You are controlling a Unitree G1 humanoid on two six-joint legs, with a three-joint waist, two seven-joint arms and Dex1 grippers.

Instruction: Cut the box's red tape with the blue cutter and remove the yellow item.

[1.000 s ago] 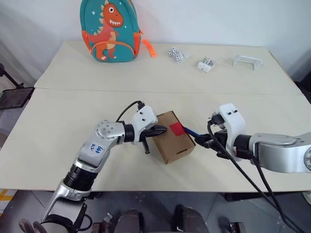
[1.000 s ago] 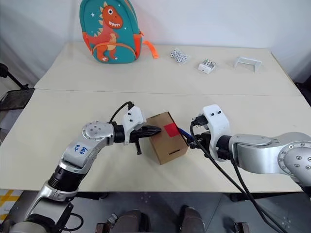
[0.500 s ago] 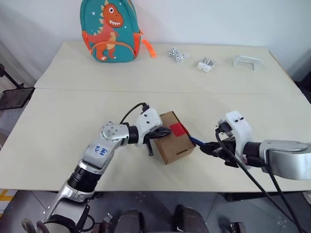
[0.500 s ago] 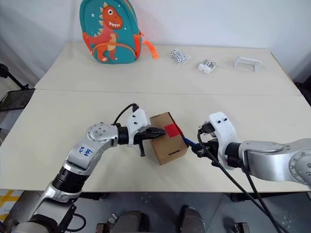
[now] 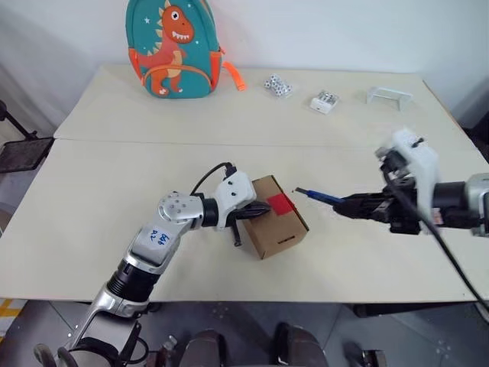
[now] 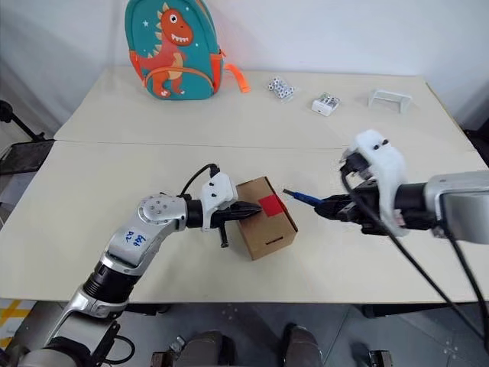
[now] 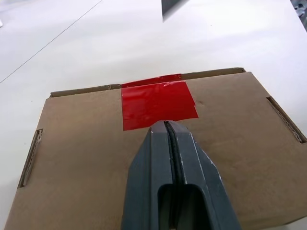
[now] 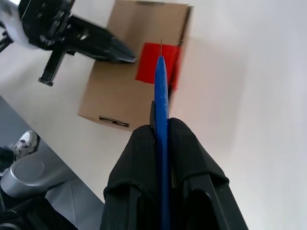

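the box sits on the near half of the table, lid still shut, with the red tape lying across the top and folding over the lid edge that faces the right arm. the left gripper has its fingers pressed together with nothing between them, tips resting on the lid just beside the near edge of the tape, which reads as pinning the carton down. the right gripper has its fingers clamped on the blue cutter, which sticks out toward the box with its darker tip in the air, near the taped edge but apart from it; in the right wrist view the blade lines up over the red patch. the yellow item is hidden, presumably inside the closed carton. by my reading the step in hand is lifting the cutter away after the cutting stroke: from here i cannot tell whether the tape is already slit, though in the left wrist view its top face looks whole. the next move calls for carrying the cutter away to the right and putting it down on the table, while the left fingers keep the light box from sliding or tipping. the backpack and small white items at the far edge are well apart from the work.
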